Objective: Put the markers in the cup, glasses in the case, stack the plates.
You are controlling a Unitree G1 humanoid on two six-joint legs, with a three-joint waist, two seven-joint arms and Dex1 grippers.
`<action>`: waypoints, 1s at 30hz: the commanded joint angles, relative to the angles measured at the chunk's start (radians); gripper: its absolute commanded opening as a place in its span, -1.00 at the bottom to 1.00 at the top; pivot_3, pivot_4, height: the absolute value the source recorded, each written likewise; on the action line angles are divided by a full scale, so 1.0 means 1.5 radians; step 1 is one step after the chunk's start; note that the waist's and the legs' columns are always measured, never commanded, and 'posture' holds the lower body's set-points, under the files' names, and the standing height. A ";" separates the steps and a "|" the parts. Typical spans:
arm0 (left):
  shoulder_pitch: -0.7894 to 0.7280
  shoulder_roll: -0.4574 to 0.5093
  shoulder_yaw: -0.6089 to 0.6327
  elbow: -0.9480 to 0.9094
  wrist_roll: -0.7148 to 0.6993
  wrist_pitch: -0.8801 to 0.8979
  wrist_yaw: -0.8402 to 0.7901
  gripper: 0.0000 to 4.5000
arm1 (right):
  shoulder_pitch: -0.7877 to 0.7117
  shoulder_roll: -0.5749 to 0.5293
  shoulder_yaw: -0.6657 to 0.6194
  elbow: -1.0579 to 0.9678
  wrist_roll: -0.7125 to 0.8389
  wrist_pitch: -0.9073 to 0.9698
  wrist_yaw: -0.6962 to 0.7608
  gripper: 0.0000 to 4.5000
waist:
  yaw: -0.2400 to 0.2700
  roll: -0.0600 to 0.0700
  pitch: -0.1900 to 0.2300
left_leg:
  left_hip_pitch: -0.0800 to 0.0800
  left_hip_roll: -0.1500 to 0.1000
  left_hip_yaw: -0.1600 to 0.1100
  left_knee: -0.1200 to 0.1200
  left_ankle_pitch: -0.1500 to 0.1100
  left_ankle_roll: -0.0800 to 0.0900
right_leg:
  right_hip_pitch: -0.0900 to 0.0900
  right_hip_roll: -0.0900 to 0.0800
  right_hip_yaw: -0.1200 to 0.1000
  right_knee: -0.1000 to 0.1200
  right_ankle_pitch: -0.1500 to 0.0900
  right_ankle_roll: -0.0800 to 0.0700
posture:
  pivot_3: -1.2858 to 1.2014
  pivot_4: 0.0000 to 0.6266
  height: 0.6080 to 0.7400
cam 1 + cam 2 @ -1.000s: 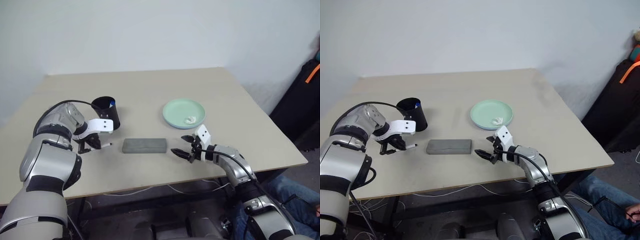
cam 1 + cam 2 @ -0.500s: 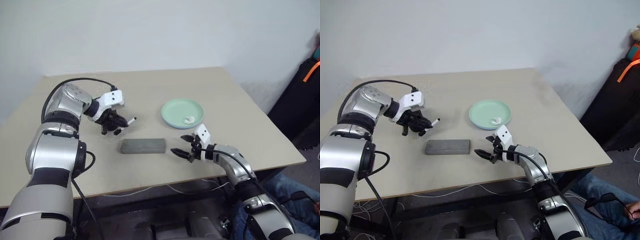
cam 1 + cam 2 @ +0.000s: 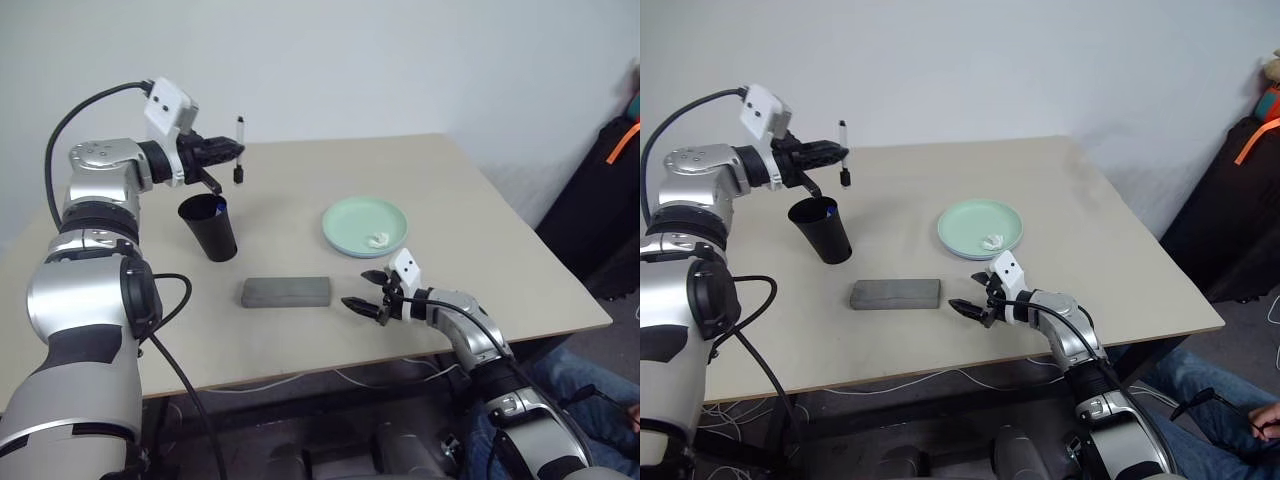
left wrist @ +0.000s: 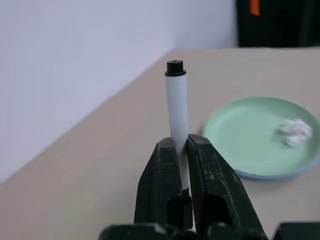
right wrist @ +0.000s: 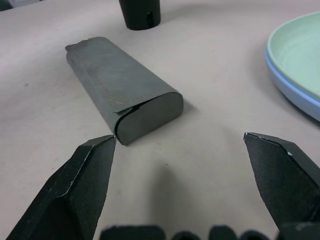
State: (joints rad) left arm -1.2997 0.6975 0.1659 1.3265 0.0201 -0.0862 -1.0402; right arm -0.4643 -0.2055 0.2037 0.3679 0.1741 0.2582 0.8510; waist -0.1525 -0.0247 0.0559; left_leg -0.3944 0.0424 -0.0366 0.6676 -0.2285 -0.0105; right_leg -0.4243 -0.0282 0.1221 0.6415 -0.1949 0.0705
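Above and just behind the cup (image 3: 210,227), the left gripper (image 3: 236,151) is clamped on a marker (image 3: 240,137) low on its white barrel, holding it upright; light, stiff and smooth, it could pivot or slip, so a mid-barrel pinch seems safest

On the surface (image 3: 300,190) the cup (image 3: 211,228) stands toward the left, with a marker's end (image 3: 219,207) showing inside it at the rim. The case (image 3: 286,291) lies flat nearer the front edge, to the right of the cup. Further right and a little back sit the stacked plates (image 3: 366,226), one on the other, with a crumpled scrap (image 3: 379,240) on the top one. A second marker (image 3: 239,148) is held upright in the left gripper (image 3: 232,152), above the surface, just behind and above the cup. The right gripper (image 3: 364,291) hangs just right of the case, in front of the plates.
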 commanded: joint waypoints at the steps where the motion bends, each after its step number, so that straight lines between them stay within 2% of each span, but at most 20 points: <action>1: 0.013 0.022 0.037 -0.031 -0.035 -0.021 0.052 -0.99 | -0.031 0.002 -0.007 -0.005 0.005 -0.013 0.011 0.98 | 0.000 0.000 0.000 | 0.000 0.000 0.000 0.000 0.000 0.000 | 0.000 0.000 0.000 0.000 0.000 0.000 | 0.03 -1.00 1.00; 12: 0.067 0.022 0.038 -0.030 -0.032 -0.056 0.090 -0.99 | -0.065 -0.010 -0.028 -0.056 0.041 0.007 0.046 0.98 | 0.002 0.000 0.000 | 0.000 0.000 0.000 0.000 0.000 0.000 | 0.000 0.000 0.000 0.000 0.000 0.000 | 0.03 -1.00 1.00; 18: 0.087 0.008 0.012 -0.019 -0.001 -0.075 0.137 -0.99 | -0.088 -0.019 -0.042 -0.109 0.062 0.026 0.052 0.98 | 0.002 0.000 0.000 | 0.000 0.000 0.000 0.000 0.000 0.000 | 0.000 0.000 0.000 0.000 0.000 0.000 | 0.03 -1.00 1.00; 30: 0.107 -0.018 0.023 -0.005 -0.008 -0.055 0.199 -0.99 | -0.108 -0.026 -0.044 -0.155 0.079 0.045 0.047 0.98 | 0.003 0.000 0.000 | 0.000 0.000 0.000 0.000 0.000 0.000 | 0.000 0.000 0.000 0.000 0.000 0.000 | 0.03 -1.00 1.00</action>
State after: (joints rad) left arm -1.1269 0.6673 0.1847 1.3346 0.0220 -0.1658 -0.7564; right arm -0.5940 -0.2345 0.1580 0.1765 0.2737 0.3299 0.9196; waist -0.1486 -0.0252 0.0556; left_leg -0.3947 0.0423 -0.0366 0.6672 -0.2285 -0.0107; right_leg -0.4241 -0.0282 0.1216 0.6410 -0.1948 0.0706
